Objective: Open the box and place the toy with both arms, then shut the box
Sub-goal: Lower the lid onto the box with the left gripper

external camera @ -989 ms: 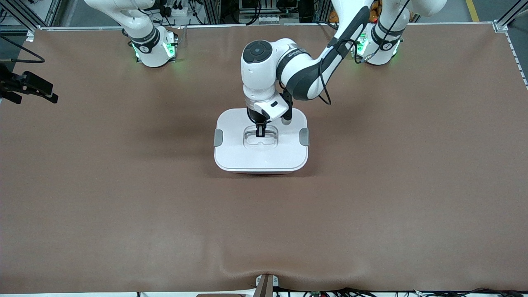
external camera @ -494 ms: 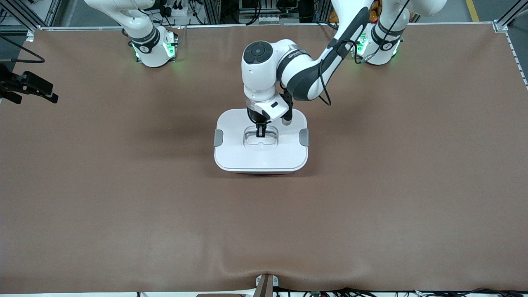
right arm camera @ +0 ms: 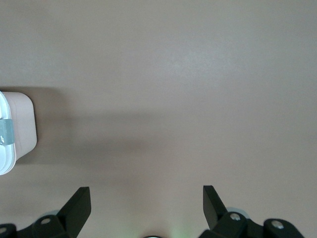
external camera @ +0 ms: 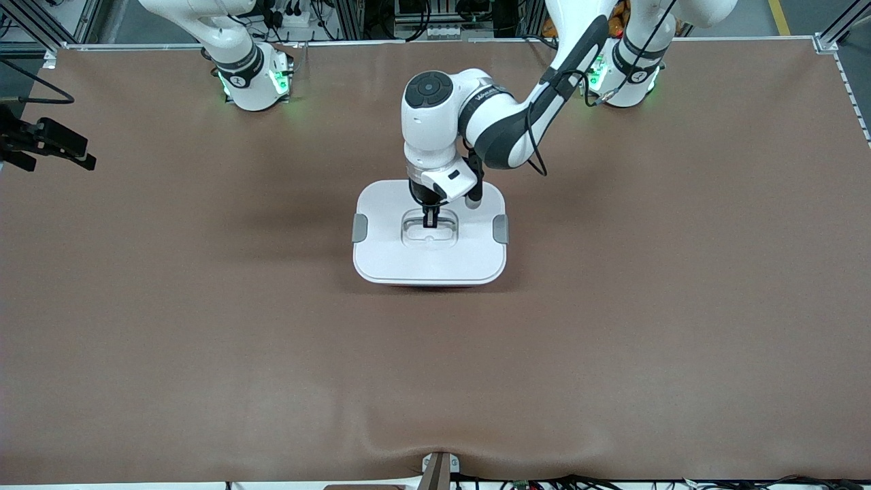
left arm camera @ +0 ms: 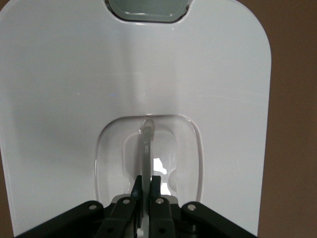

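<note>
Front view: two white robot arms stand at a brown table (external camera: 204, 340). The box (external camera: 430, 255) sits mid-table, directly under the left gripper (external camera: 431, 222), and its white lid (external camera: 408, 262) is on. A thin strip of pink-red tub shows under the lid edge nearest the camera.

The left gripper points straight down into the recess at the lid's centre. In the left wrist view its fingers (left arm camera: 134, 191) are pinched tight on the thin, clear handle (left arm camera: 147, 148), which stands upright between them. One grey clip (external camera: 360, 228) sits on the lid's edge toward the right arm's end of the table, and another (external camera: 501, 228) toward the left arm's end. Both look flat against the lid.

The right gripper (right arm camera: 146, 198) hangs over bare table with its jaws spread wide and empty, waiting. A corner of the box lies off to one side of it.

No toy shows in any view, so it may be inside the box or out of frame.

Judging from this, the step in hand is lifting or setting the lid. Which one cannot be told. If lifting, the next move calls for a straight upward pull, provided the clips are free; if setting, it calls for letting go of the handle.
</note>
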Action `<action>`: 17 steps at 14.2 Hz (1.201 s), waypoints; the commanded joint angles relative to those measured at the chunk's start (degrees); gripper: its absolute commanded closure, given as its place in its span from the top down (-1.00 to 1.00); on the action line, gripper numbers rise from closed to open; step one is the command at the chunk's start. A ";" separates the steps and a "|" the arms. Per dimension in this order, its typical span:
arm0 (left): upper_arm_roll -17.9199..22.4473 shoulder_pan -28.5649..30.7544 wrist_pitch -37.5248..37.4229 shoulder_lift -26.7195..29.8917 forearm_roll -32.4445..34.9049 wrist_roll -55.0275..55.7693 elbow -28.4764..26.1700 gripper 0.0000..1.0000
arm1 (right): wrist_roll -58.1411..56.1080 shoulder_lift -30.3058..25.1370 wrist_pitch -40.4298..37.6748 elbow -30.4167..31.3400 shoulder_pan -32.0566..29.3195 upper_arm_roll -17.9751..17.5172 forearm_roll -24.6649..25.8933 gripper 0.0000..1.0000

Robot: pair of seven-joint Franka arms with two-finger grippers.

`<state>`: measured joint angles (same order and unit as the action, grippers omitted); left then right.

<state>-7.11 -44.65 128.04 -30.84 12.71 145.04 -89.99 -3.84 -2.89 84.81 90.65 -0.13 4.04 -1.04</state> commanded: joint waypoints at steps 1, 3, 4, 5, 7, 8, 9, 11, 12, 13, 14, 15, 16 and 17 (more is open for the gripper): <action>0.08 0.09 0.80 1.48 1.61 0.50 -2.21 -1.00 | -0.38 -0.72 -0.26 0.40 -0.05 -0.26 0.60 1.00; 0.08 0.09 0.80 1.48 1.61 0.50 -2.21 -1.00 | -0.38 -0.72 -0.26 0.40 -0.05 -0.26 0.60 1.00; 0.08 0.17 0.80 1.48 1.61 0.50 -2.21 -1.00 | -0.38 -0.72 -0.34 0.40 -0.05 -0.26 0.60 1.00; 0.08 0.09 0.72 1.57 1.61 0.50 -2.12 -0.73 | -0.38 -0.72 -0.26 0.40 -0.05 -0.26 0.60 1.00; 0.26 -0.35 0.37 1.57 1.61 0.42 -1.68 0.99 | -0.38 -0.72 -0.34 0.40 -0.05 -0.26 0.60 1.00; 0.34 -0.44 0.36 1.66 1.87 0.50 -1.51 1.00 | -0.38 -0.72 -0.34 0.40 -0.05 -0.26 0.60 1.00; 0.34 -0.44 0.28 1.74 1.88 0.50 -1.24 1.00 | -0.38 -0.72 -0.34 0.40 -0.05 -0.26 0.60 1.00; 0.26 -0.44 0.19 2.44 1.88 0.59 -1.15 1.00 | -0.38 -0.72 -0.34 0.40 -0.05 -0.26 0.60 1.00; 0.26 -0.44 0.10 2.88 1.88 0.68 -1.15 1.00 | -0.38 -0.72 -0.34 0.40 -0.05 -0.26 0.60 1.00; 0.17 -0.44 0.10 3.76 1.88 0.68 -1.15 1.00 | -0.38 -0.72 -0.34 0.40 -0.05 -0.26 0.60 1.00; 0.17 -0.44 0.10 4.55 1.88 0.68 -1.15 1.00 | -0.38 -0.72 -0.34 0.40 -0.05 -0.26 0.60 1.00; 0.26 -0.44 -0.25 5.34 1.88 0.59 -1.15 1.00 | -0.38 -0.72 -0.34 0.40 -0.05 -0.26 0.60 1.00; 0.26 -0.44 -0.51 6.04 1.88 0.59 -0.89 1.00 | -0.38 -0.72 -0.34 0.40 -0.05 -0.26 0.60 1.00; 0.26 -0.27 -0.86 6.66 1.88 0.50 -0.63 1.00 | -0.47 -0.72 -0.34 0.40 -0.05 -0.26 0.60 1.00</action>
<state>-7.14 -44.74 128.04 -26.57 12.98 145.04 -89.99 -3.85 -2.89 84.71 90.66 -0.13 4.03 -1.04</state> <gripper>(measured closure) 0.000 0.000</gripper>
